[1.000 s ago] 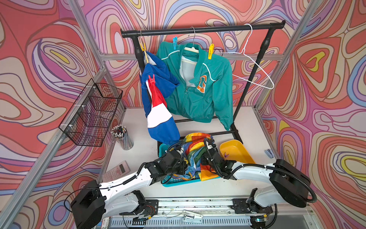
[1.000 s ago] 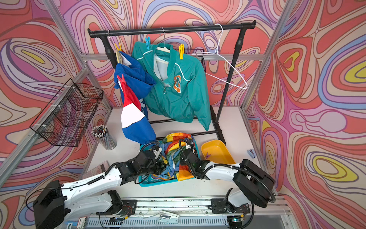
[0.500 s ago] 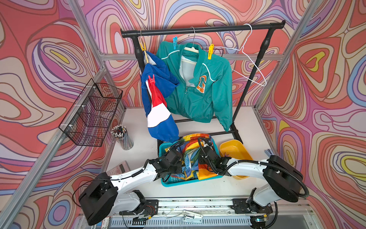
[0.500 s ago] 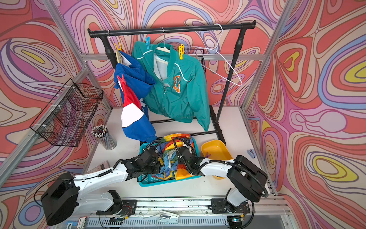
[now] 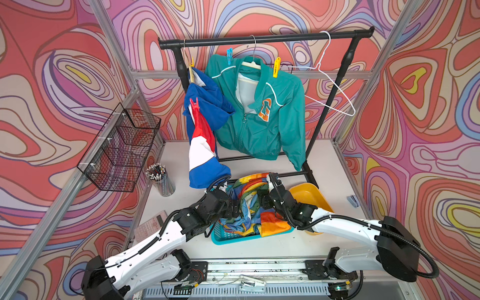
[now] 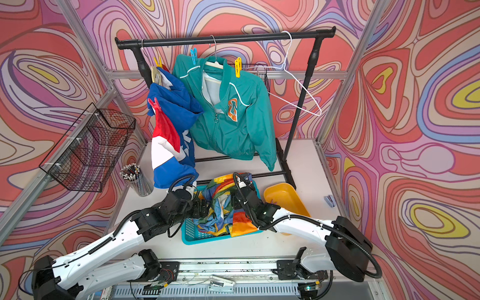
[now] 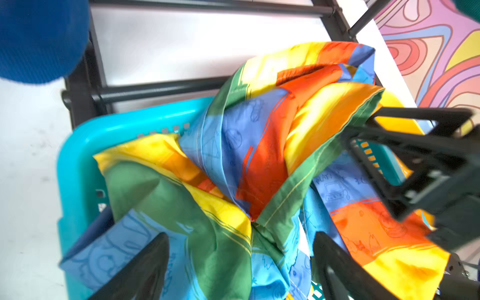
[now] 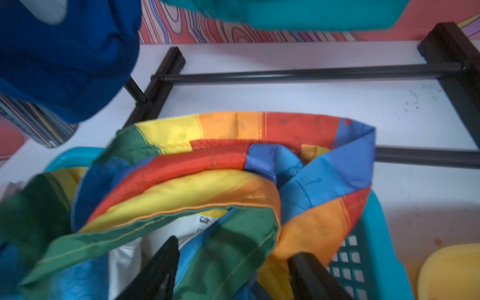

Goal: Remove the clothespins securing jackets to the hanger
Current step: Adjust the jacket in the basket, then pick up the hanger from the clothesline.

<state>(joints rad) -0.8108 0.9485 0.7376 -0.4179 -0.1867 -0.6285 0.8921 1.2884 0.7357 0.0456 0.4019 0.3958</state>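
nearest the viewer, two white-and-black robot arms reached inward over a white table (image 5: 259, 248) and met above a turquoise plastic basket (image 5: 226, 235). a rainbow patchwork jacket (image 5: 250, 205) lay crumpled in that basket, with one orange and yellow panel spilling over its near rim. the left gripper (image 7: 240, 239) stood released, its two black fingers spread wide with loose folds of the rainbow cloth lying between them, not pinched. the right gripper (image 8: 233, 249) was likewise released, its fingers apart on either side of a green fold. just beside the basket, on the robot's right, sat a yellow tray (image 5: 309, 193). on its left stood a cup of pencils (image 5: 161, 179), and beyond that a black wire basket (image 5: 119, 148) was fixed to the frame. farther back stood a black garment rack (image 5: 259, 40). a blue jacket (image 5: 205, 166) with red and white bands hung bunched from its left end. a red clothespin (image 5: 193, 104) gripped a fold of it and a yellow peg (image 6: 157, 62) sat by its hanger. next to it a teal jacket (image 5: 259, 124) with an orange chest logo hung on a hanger, pinned at the shoulders by a blue clothespin (image 5: 229, 55) and a yellow clothespin (image 5: 277, 68). a white wire hanger (image 5: 335, 87) hung tilted at the right end.
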